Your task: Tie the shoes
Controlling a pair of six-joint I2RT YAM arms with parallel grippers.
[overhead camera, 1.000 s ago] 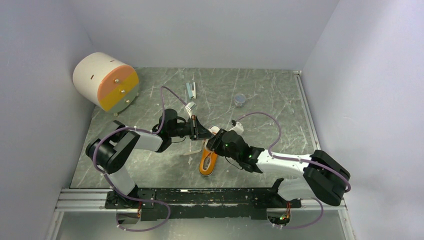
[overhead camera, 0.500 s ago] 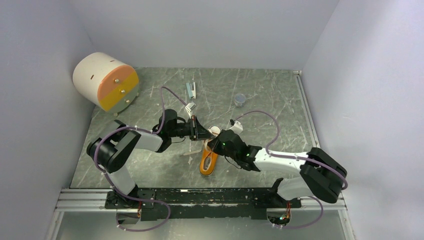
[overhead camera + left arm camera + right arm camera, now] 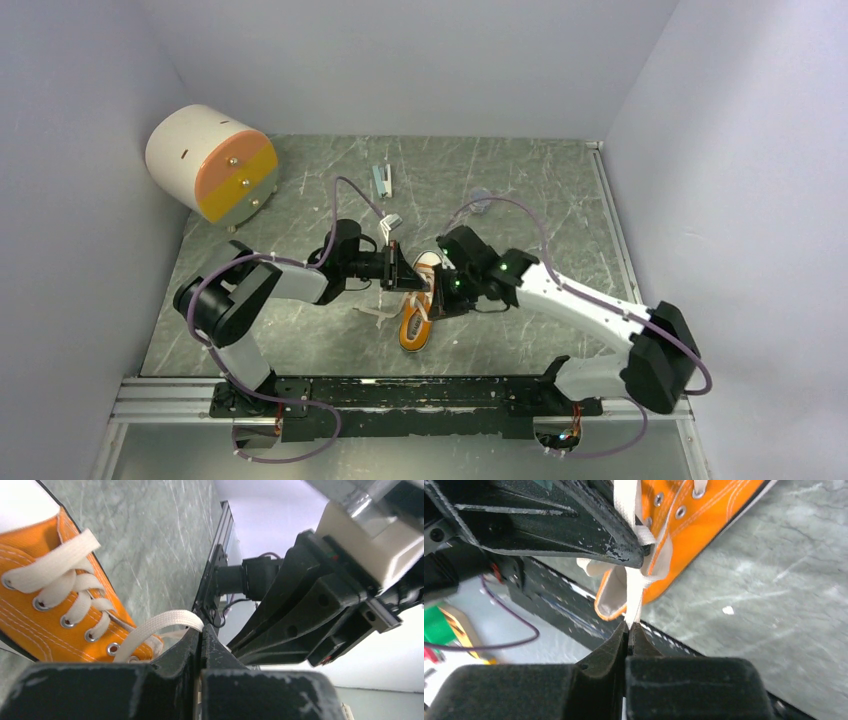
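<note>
The orange sneaker with white sole lies mid-table, toe pointing away from the arms' bases. It also shows in the left wrist view and the right wrist view. My left gripper is shut on a white lace that arcs from the top eyelets into its tips. My right gripper is shut on the other white lace, which runs taut from the shoe to its tips. The two grippers sit close together just above the shoe's middle.
A white and orange cylinder stands at the back left. A small teal-white object and a small round dish, partly behind the right arm's cable, lie at the back. A black rail runs along the near edge.
My right arm has swung up and back, its wrist now farther from the bases and its gripper pointing down toward the shoe. The left gripper shifted slightly toward the bases. A lace loop now lies left of the shoe.
</note>
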